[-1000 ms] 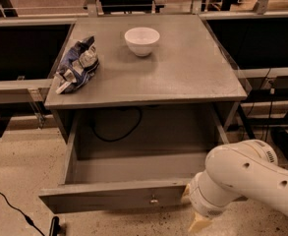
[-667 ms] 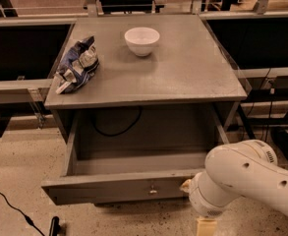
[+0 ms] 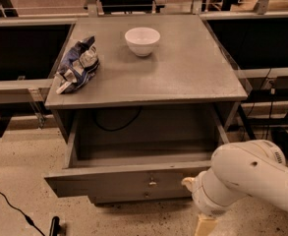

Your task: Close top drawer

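Note:
The top drawer (image 3: 119, 181) of the grey cabinet stands pulled out. Its flat front panel carries a small round metal knob (image 3: 152, 183), and a black cable lies inside the drawer. My gripper (image 3: 188, 183) is at the right end of the drawer's front panel, level with the knob and against or very near the panel. The bulky white arm (image 3: 246, 181) behind it fills the lower right and hides the drawer's right front corner.
A white bowl (image 3: 142, 39) and a crumpled blue snack bag (image 3: 77, 65) lie on the cabinet top (image 3: 183, 68). A slimmer drawer front with its own knob (image 3: 144, 194) shows below. A black cable (image 3: 11, 205) runs over the floor at the left.
The drawer's front panel has moved back toward the cabinet, so the drawer is less far out. My arm has hardly moved.

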`<state>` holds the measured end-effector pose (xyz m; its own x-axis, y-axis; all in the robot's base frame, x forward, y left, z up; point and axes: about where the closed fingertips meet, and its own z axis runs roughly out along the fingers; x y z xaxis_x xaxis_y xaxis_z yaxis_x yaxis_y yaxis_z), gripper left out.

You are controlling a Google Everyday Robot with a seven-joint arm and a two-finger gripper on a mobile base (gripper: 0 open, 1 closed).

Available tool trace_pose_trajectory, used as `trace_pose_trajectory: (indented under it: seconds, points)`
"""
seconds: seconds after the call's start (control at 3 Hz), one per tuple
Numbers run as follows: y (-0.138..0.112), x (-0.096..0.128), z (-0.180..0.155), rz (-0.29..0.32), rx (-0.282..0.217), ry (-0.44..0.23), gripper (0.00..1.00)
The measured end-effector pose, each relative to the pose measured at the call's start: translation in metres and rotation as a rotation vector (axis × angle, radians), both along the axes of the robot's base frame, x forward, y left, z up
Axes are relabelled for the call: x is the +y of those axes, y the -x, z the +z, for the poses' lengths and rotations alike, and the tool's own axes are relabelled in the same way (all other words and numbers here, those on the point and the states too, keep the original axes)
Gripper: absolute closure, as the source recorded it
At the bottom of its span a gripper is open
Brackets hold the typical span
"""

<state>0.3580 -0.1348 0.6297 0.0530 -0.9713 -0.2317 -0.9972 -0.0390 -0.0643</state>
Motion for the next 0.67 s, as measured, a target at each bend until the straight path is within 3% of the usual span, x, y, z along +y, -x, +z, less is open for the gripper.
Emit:
trace_pose_trajectory:
  seconds: [0.67]
  points:
    - [-0.041,-0.006,-0.001,0.014,-0.071,-0.120,0.64]
